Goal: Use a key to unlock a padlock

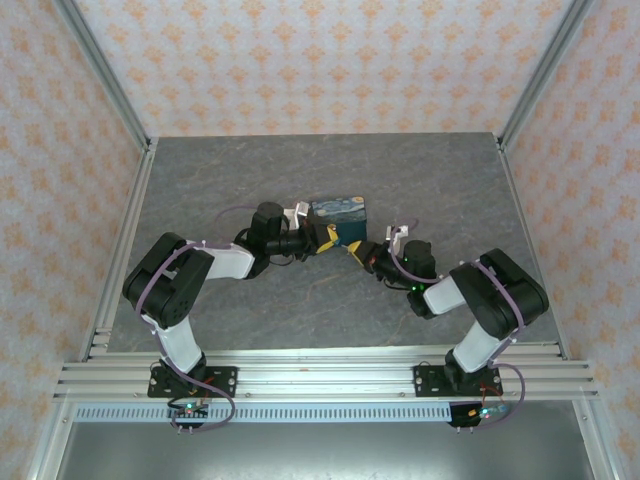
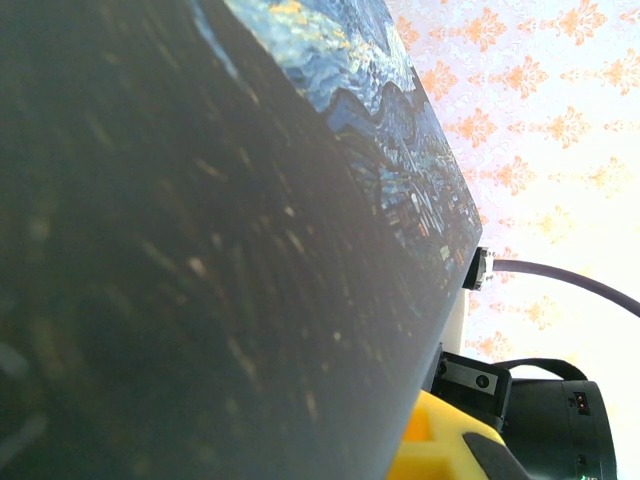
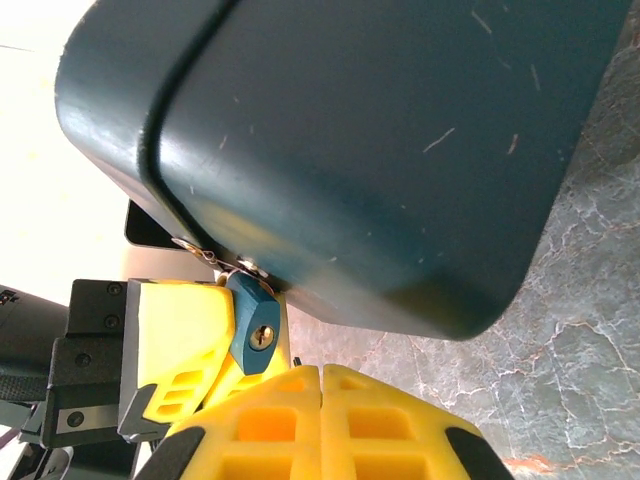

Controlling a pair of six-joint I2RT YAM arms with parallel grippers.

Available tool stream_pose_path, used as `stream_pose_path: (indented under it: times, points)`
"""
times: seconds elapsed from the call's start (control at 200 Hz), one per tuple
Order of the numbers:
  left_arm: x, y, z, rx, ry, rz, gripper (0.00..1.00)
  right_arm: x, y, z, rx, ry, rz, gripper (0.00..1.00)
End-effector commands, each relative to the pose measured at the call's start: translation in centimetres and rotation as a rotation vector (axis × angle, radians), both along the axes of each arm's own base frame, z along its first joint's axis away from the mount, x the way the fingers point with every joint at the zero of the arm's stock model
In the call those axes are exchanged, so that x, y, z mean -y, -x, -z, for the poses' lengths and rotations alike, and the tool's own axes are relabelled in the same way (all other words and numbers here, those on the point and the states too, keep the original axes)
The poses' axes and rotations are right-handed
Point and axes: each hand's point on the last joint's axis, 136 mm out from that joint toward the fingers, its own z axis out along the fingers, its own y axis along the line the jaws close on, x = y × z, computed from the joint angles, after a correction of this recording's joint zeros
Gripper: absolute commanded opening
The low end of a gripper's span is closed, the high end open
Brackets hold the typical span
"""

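Note:
The tiny blue padlock [image 3: 252, 325] hangs at the lower corner of the dark-blue box [image 3: 340, 150], its brass keyhole facing the right wrist camera. My left gripper [image 1: 323, 239] is shut on the padlock, with a yellow finger [image 3: 180, 335] on its left side and another behind it. My right gripper [image 3: 322, 378] sits just below and right of the padlock, its yellow fingers pressed together. The key is hidden; I cannot tell whether it is pinched between them. From above, both grippers meet at the box's [image 1: 338, 220] near side, the right gripper [image 1: 356, 249] beside the left.
The box's dark side [image 2: 200, 250] looms right against the left wrist camera, with the right arm's black body [image 2: 560, 420] beyond it. Grey marbled tabletop [image 1: 250, 170] spreads around the box. Patterned walls and metal frame rails [image 1: 120, 250] close in the table.

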Motion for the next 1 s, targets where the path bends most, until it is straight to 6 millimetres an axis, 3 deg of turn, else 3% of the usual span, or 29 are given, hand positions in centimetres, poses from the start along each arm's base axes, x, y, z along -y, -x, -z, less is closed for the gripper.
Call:
stream_pose_path:
  times: [0.0, 0.555, 0.996]
  points:
    - [0.7, -0.3, -3.3, 0.092, 0.048, 0.038, 0.00, -0.5, -1.0, -1.7, 0.050, -0.025, 0.002, 0.00]
    - [0.7, -0.2, -3.3, 0.088, 0.053, 0.037, 0.00, -1.8, -1.4, -1.6, 0.052, -0.027, -0.016, 0.00]
    - [0.7, -0.4, -3.2, 0.079, 0.053, 0.026, 0.00, -1.2, -0.9, -0.4, 0.033, 0.002, 0.003, 0.00]
